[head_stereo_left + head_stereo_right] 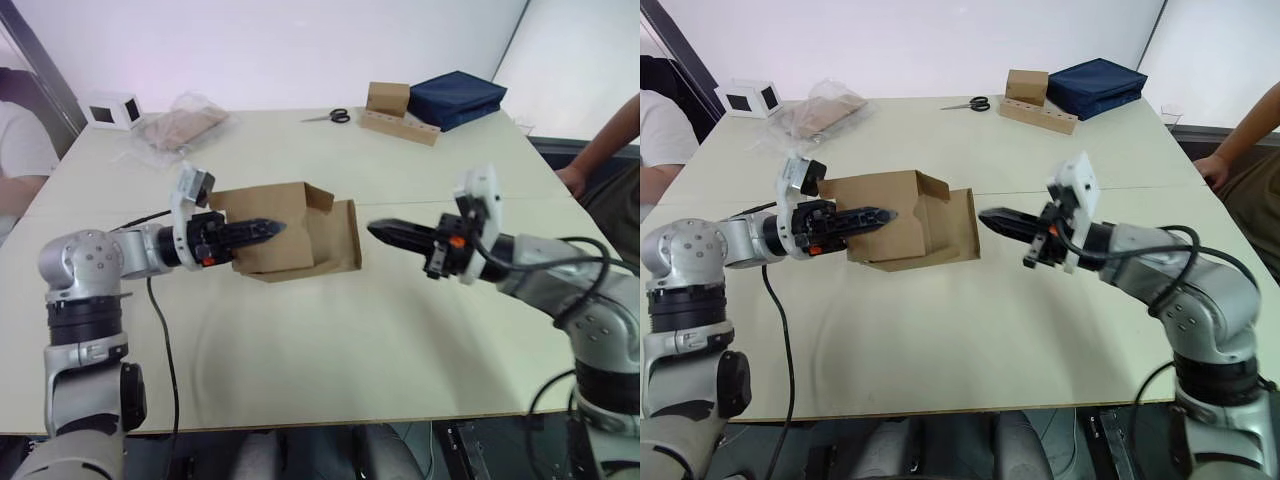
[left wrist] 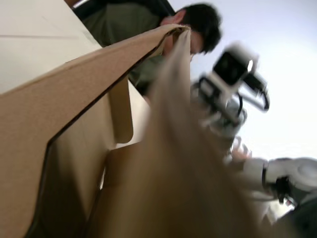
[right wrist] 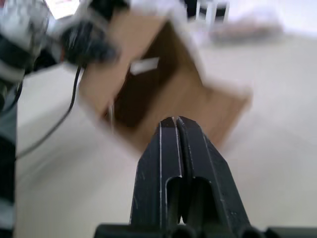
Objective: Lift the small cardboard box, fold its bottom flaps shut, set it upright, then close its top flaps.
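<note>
Box (image 1: 902, 220) held above table (image 1: 970, 340), open end and flaps facing right gripper (image 1: 992, 218). Left gripper (image 1: 878, 214) clamped on near wall. Right fingers pressed together, empty, just beside outermost flap, pointing along box axis.

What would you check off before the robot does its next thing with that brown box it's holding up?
1. Small cardboard box held by the left gripper: ok, its fingers are clamped on the box wall.
2. Box lifted off the table: ok, it hangs well clear of the surface.
3. Flaps facing the right gripper: ok, one big flap hangs open.
4. Right gripper free: ok, shut, empty, apart from the flap.
5. Scissors and the person's hand away from the box: ok.
</note>
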Available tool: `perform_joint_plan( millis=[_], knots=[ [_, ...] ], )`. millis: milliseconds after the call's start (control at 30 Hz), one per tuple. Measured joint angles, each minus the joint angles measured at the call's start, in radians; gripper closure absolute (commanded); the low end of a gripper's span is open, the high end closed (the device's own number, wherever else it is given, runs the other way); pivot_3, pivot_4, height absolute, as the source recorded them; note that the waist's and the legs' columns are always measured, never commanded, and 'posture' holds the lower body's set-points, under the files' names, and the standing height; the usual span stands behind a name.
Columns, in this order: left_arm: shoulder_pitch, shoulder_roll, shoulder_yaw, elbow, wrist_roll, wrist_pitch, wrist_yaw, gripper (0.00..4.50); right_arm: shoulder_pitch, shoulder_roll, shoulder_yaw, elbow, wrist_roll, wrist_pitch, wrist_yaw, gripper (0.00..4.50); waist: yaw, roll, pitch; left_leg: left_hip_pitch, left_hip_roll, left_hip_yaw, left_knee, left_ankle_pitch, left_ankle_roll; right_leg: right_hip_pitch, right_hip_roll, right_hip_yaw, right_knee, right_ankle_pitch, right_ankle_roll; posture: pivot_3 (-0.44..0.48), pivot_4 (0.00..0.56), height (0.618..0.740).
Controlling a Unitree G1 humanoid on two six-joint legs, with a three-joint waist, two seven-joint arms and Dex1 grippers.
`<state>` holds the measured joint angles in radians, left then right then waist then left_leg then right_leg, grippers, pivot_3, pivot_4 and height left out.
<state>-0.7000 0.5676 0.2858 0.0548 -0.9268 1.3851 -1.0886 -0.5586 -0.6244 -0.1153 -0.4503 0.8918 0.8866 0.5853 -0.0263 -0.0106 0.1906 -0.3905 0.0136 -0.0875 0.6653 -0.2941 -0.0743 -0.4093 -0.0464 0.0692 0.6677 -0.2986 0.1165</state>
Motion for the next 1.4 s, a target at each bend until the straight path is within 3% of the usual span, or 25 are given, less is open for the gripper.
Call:
perform_joint_plan(
  millis=[300, 1033, 1400],
  knots=[
    [0.026, 0.024, -0.045, -0.050, -0.003, -0.093, -0.022, 4.46, -0.122, 0.078, 0.102, 0.116, -0.099, -0.069, 0.032, 4.50, 0.006, 0.000, 0.000, 0.000, -0.001, 0.000, 0.000, -0.002, 0.003, 0.000, 0.000, 0.000, -0.001, 0.000, 0.000, 0.000, 0.150, 0.740],
    [0.026, 0.010, -0.091, -0.059, -0.057, -0.148, -0.010, 4.46, -0.130, 0.185, 0.218, 0.138, -0.196, -0.098, 0.101, 4.50, -0.003, 0.000, 0.000, 0.000, -0.001, 0.000, 0.000, -0.002, 0.004, 0.000, 0.000, 0.000, 0.000, 0.000, 0.000, 0.000, 0.150, 0.740],
    [0.032, 0.015, -0.105, -0.059, -0.056, -0.195, 0.016, 4.46, -0.130, 0.165, 0.200, 0.132, -0.210, -0.096, 0.109, 4.50, -0.018, 0.000, 0.000, 0.000, -0.001, 0.000, -0.001, -0.002, 0.004, 0.000, 0.000, 0.000, -0.001, 0.000, 0.000, 0.000, 0.150, 0.740]
  ],
)
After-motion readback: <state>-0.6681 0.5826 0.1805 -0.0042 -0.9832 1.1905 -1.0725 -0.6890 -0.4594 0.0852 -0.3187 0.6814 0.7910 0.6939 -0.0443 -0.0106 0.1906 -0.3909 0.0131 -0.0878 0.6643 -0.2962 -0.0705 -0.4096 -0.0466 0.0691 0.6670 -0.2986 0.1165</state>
